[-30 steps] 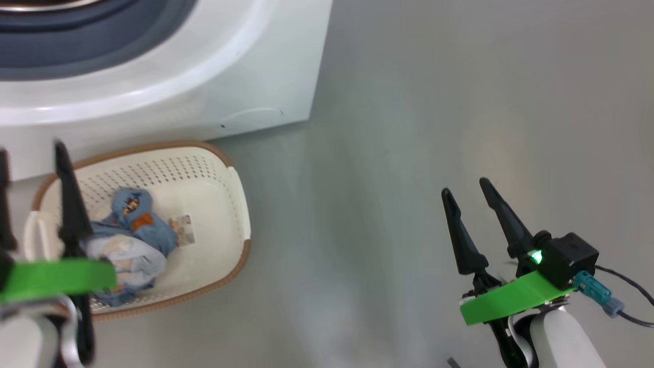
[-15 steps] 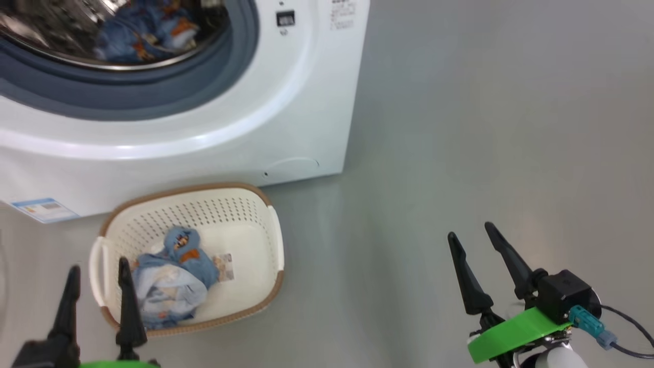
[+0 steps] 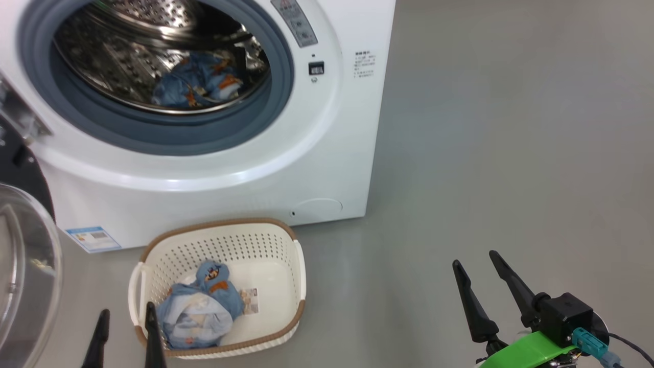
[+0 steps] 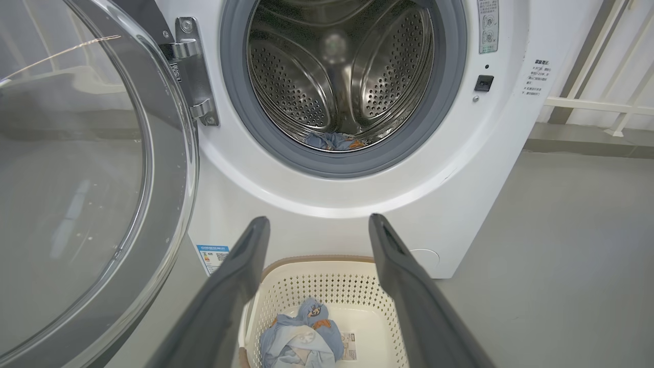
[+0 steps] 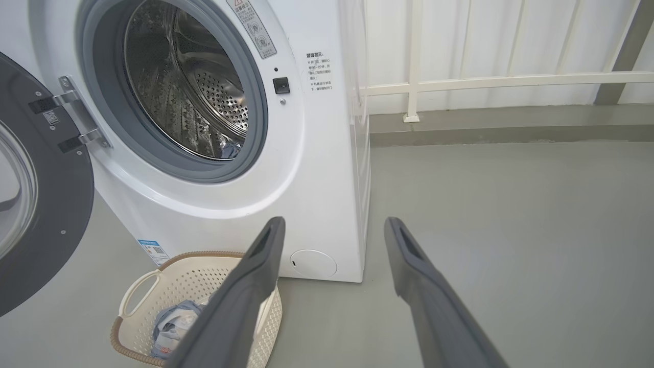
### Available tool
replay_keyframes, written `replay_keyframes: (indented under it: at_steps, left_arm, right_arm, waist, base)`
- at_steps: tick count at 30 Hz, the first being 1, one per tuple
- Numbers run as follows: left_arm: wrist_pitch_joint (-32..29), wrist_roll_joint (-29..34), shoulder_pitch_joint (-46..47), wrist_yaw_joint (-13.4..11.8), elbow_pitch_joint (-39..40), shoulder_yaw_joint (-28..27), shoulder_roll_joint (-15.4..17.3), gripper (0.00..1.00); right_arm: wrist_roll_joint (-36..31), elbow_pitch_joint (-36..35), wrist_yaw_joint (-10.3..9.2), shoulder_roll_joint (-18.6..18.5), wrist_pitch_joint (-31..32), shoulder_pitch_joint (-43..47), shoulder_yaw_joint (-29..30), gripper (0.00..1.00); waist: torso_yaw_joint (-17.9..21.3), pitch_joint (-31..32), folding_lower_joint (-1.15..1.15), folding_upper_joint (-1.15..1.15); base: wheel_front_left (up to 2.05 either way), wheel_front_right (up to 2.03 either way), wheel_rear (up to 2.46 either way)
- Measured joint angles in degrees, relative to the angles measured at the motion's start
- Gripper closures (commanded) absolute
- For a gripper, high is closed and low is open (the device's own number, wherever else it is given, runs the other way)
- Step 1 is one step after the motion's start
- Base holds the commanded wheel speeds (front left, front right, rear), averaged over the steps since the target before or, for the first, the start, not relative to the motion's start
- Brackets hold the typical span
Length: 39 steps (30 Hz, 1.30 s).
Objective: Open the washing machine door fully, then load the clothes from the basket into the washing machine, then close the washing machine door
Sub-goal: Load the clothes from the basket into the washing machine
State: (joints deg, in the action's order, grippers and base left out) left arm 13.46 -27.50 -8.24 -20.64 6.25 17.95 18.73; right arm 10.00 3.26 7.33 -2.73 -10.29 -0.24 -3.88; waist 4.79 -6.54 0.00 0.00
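Note:
The washing machine [image 3: 327,168] stands with its door [image 3: 25,276] swung wide to the left. One light-blue bundle of clothes [image 3: 199,82] lies in the steel drum. Another bundle of clothes [image 3: 199,312] rests in the cream basket [image 3: 276,240] on the floor before the machine. My left gripper [image 3: 126,311] is open and empty at the basket's near-left corner. In the left wrist view the left gripper [image 4: 319,219] points over the basket [image 4: 327,286] toward the drum. My right gripper [image 3: 475,258] hangs open and empty above bare floor, well right of the basket.
Grey floor [image 3: 511,153] stretches to the right of the machine. A white railing [image 5: 485,82] and a low kerb run along the back. The open door [image 4: 76,179] takes up the space left of the basket.
The head camera has tilted up, bringing the drum and door into view. My left gripper has drawn back from over the basket's left side to its near corner. Both grippers stay open.

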Motion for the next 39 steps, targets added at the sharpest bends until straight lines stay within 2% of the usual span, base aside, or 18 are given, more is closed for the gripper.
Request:
replay_keyframes:
  at_steps: [18, 39]
  left_arm:
    - [0.15, -0.35, -2.09, 0.12, -0.66, 0.82, -0.48, 0.0]
    - [0.13, -0.86, -2.2, -0.81, -0.18, 0.78, -0.31, 0.0]
  right_arm:
    - [-0.34, -2.68, 0.0, 0.02, 2.24, 4.38, 0.51, 0.0]
    - [-0.33, -3.0, 0.0, 0.03, 2.64, 4.99, 0.59, 0.0]
  waist:
    - [-1.39, 6.18, 0.0, 0.0]
    - [-2.43, 7.04, 0.0, 0.0]
  base:
    - [0.0, 0.0, 0.0]
    - [0.0, 0.0, 0.0]
